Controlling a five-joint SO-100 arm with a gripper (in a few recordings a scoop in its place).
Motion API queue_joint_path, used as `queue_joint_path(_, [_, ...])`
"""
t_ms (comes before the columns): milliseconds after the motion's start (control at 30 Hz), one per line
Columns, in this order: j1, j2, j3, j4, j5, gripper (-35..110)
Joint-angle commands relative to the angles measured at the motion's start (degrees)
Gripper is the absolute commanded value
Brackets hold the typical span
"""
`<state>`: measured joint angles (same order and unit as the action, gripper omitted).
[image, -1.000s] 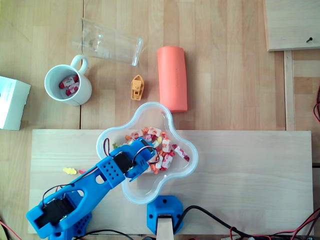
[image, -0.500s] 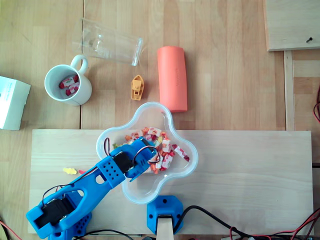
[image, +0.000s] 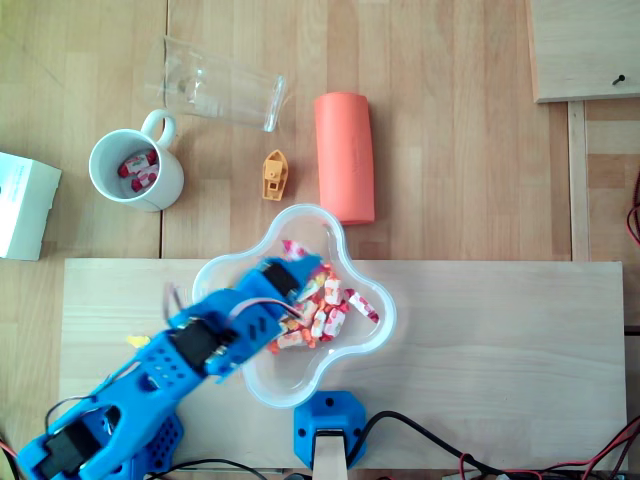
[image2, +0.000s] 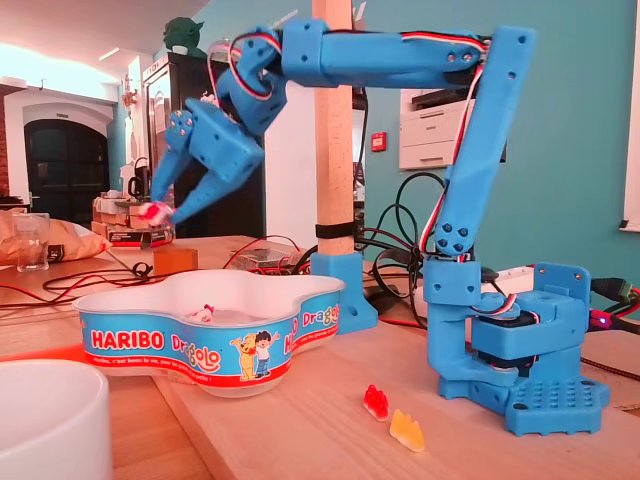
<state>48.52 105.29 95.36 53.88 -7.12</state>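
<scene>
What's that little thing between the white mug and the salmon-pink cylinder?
In the overhead view, a small orange plastic toy boat lies there on the wooden table.

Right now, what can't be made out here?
Tool: overhead view, its own wrist covers the fingertips.
Candies in the bowl: fixed view, the bowl's wall hides nearly all.
Mug: fixed view, blurred, cut off by the lower left edge.
White box: overhead view, cut off by the left edge.

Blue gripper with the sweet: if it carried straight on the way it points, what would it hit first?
Most likely the Haribo bowl, near its rim: the gripper, shut on a wrapped sweet, slants down over it. From above it aims toward the orange roll, but depth is unclear.
</scene>
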Motion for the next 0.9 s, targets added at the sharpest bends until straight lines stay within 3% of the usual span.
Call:
queue_joint_path(0, [-5.71, 4.92, -2.29, 0.79, -0.09, -2])
queue_joint_path(533, [-37.88, 5.27, -0.97, -0.09, 14.50, -2])
queue_joint_path(867, [-46.58, 4.92, -0.79, -0.26, 16.96, -2])
